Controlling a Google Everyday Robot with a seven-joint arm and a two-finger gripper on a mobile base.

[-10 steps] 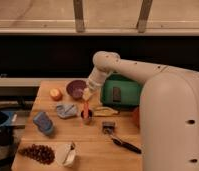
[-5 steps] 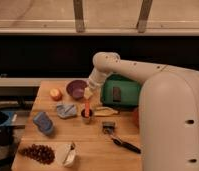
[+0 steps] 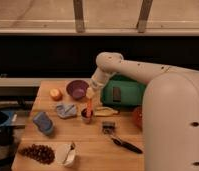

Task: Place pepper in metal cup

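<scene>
Gripper (image 3: 90, 95) is releasing pepper (image 3: 89, 105) upright, tip in cup (image 3: 86, 115); best to open fully & lift straight w/o tipping cup.

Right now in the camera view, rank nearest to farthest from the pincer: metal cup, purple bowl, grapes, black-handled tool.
The pincer hangs over the table's middle, letting go of the pepper.
1. Purple bowl: just left of it; metal cup: right below the pepper. Too close to call.
2. Black-handled tool: front right.
3. Grapes: front-left corner.
</scene>
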